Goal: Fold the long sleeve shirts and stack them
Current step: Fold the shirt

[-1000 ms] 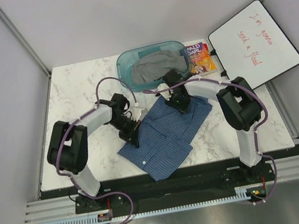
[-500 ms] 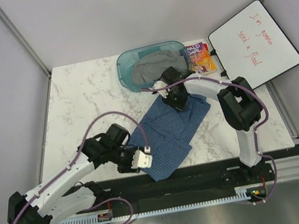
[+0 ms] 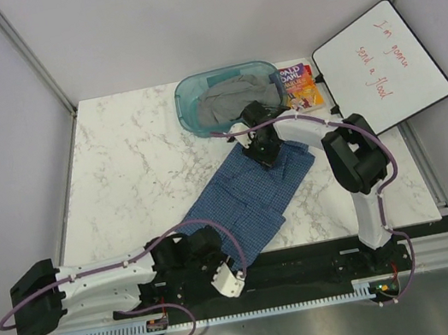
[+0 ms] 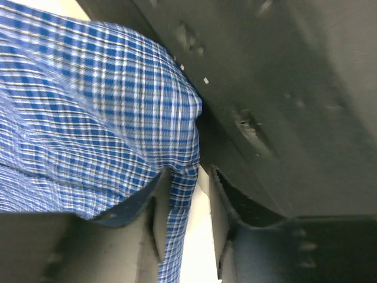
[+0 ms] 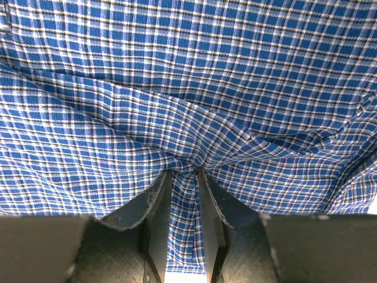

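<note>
One long sleeve shirt (image 3: pixel 247 198), blue fine-checked cloth, lies crumpled across the middle of the marble table (image 3: pixel 120 168). My left gripper (image 3: pixel 227 269) sits low at the table's near edge by the shirt's near corner. In the left wrist view its jaws (image 4: pixel 191 183) stand apart. A strip of shirt (image 4: pixel 88 106) hangs against the left finger (image 4: pixel 150 218), and a bright gap separates it from the right one. My right gripper (image 3: pixel 266 148) rests on the shirt's far end. Its jaws (image 5: pixel 185 174) are slightly open around a bunched fold of the shirt (image 5: pixel 188 71).
A teal bin (image 3: pixel 185 96) holding grey cloth stands at the back. A colourful book (image 3: pixel 298 87) and a whiteboard (image 3: pixel 380 66) lie to its right. The black base rail (image 3: pixel 310 263) runs along the near edge, right beside my left gripper.
My left arm has swung from the shirt's left edge down to the near edge of the table, and its shut jaws have parted. The right gripper has stayed on its fold.
</note>
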`<state>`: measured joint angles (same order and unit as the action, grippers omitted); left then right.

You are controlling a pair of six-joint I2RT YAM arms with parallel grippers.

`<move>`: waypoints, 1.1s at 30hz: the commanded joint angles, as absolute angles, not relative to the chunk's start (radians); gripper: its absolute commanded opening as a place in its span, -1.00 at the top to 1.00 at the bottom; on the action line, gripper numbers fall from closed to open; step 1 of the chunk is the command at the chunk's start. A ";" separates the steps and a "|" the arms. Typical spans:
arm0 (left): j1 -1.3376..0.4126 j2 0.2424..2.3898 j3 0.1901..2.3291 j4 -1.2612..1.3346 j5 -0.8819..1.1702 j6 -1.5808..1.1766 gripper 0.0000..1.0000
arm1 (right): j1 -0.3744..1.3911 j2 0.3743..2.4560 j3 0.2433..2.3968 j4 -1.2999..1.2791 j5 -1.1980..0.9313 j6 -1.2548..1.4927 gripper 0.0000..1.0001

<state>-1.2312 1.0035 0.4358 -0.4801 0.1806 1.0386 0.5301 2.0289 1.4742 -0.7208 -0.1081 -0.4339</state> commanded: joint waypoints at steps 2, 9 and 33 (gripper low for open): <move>-1.238 1.092 0.393 -0.255 0.057 1.057 0.15 | 0.532 2.056 1.511 -0.716 -0.140 -0.423 0.35; -1.238 1.109 0.527 -0.358 0.118 0.957 0.96 | 0.531 2.057 1.522 -0.715 -0.146 -0.423 0.35; -1.322 1.485 1.077 -0.502 0.503 0.348 0.64 | 0.664 2.019 1.531 -0.709 -0.367 -0.413 0.32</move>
<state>-1.3182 1.4757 1.0023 -0.5835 0.4568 0.4725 0.6384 2.0399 1.4971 -0.7368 -0.2985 -0.4259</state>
